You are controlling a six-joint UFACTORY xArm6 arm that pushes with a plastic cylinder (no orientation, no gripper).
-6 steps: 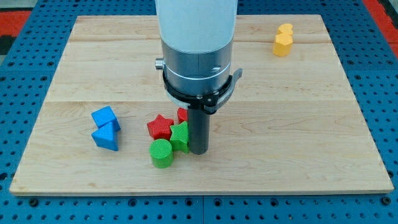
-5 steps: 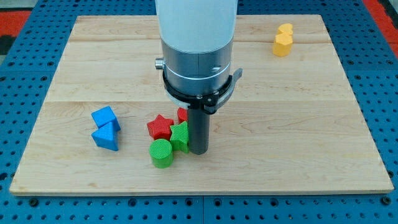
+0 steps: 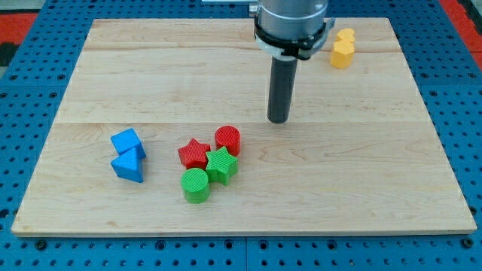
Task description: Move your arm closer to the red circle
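Note:
The red circle, a short red cylinder, stands on the wooden board below the middle, in a cluster. It touches a red star at its left and a green star below it. A green cylinder sits at the cluster's lower left. My tip rests on the board up and to the right of the red circle, about a block's width apart from it and touching no block.
Two blue blocks lie close together at the view's left. A yellow block sits near the board's top right corner. A blue pegboard surrounds the board.
My tip has moved up and to the right, away from the green star's right side. The red circle, earlier mostly hidden behind the rod, now shows fully. The blocks look unmoved.

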